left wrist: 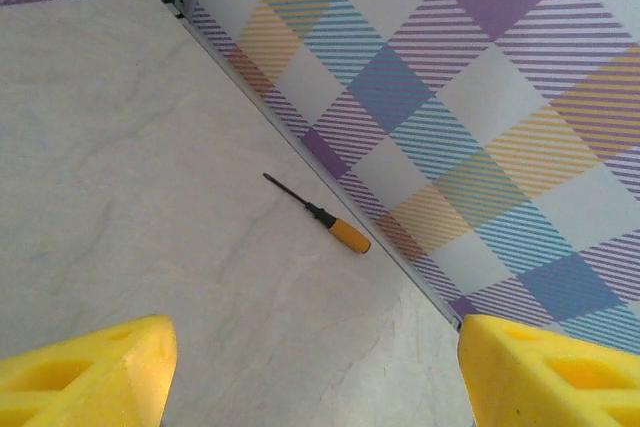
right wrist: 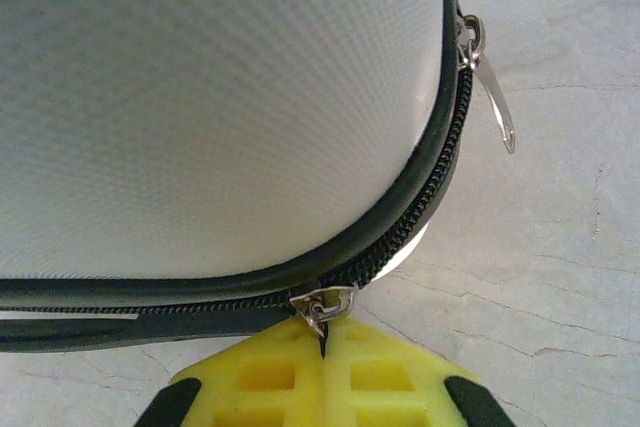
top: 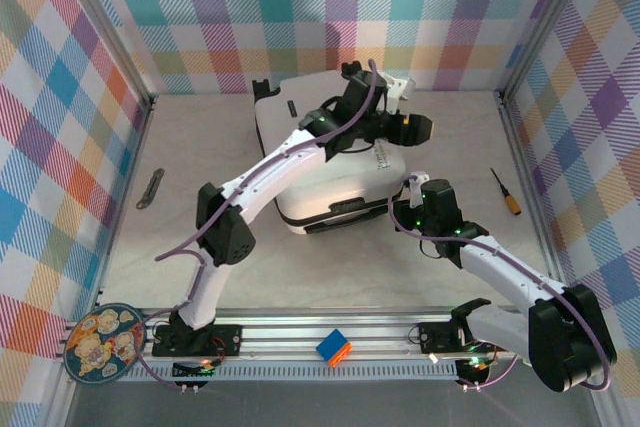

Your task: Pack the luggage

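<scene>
Luggage (top: 330, 187) lid partly hidden under the left arm (top: 270, 172) — its printed marks unreadable.

- We see a screwdriver (top: 504, 192) with an orange handle lying on the pale marbled table (top: 200, 157), near the right wall.
- We find a slim dark strip (top: 151, 188) by the left wall.
- On the near rail (top: 280, 332) we spot a blue-and-orange cube (top: 334, 347); at its left end sits a round cartoon-printed plate (top: 102, 341).
- We note pastel plaid walls (top: 300, 7) on three sides.
</scene>
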Robot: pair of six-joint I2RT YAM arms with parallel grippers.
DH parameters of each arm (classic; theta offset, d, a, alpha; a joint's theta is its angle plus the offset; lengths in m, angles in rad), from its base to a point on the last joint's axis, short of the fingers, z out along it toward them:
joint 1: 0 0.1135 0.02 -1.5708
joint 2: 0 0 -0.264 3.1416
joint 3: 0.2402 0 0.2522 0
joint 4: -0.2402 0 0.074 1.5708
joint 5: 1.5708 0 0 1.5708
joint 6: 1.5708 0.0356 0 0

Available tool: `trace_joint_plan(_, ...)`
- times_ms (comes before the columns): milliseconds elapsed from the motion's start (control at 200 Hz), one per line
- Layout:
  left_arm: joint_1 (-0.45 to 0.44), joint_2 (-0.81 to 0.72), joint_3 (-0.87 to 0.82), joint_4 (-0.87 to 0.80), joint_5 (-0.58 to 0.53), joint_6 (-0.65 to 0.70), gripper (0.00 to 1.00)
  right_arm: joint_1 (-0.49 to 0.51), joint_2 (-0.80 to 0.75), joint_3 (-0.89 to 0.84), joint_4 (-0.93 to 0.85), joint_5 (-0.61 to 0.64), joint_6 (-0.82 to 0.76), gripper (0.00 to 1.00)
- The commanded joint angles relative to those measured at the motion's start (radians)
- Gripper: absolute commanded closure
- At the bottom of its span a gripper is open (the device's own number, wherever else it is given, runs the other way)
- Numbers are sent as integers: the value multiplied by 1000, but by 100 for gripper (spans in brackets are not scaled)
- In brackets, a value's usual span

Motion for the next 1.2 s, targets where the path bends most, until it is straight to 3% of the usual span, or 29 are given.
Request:
trace_joint_plan(0,2,77,57,116,45,-68,26,13,-49,43,82,-23,-27,100)
trace_joint_plan(200,-10,202,174,192,99,-134,25,13,-53,43,79,-25,-28,100)
trace_joint_plan(390,-20,254,187,206,52,-172,25,13,-55,43,79,-25,-28,100)
trace_joint_plan(520,-21,251,187,134,-25,-165,27,13,-52,46,72,-2,-30,100)
trace_joint_plan(710,-21,221,187,-78,-111,-129,28,11,-28,69,34,126,-25,100)
trace_joint_plan(985,-20,235,182,-202,-94,-87,32,7,16,127,-20,268,-39,100)
trace_joint_plan(1195,-20,200,89,-188,-56,-78,34,2,23,129,-8,348,-56,100)
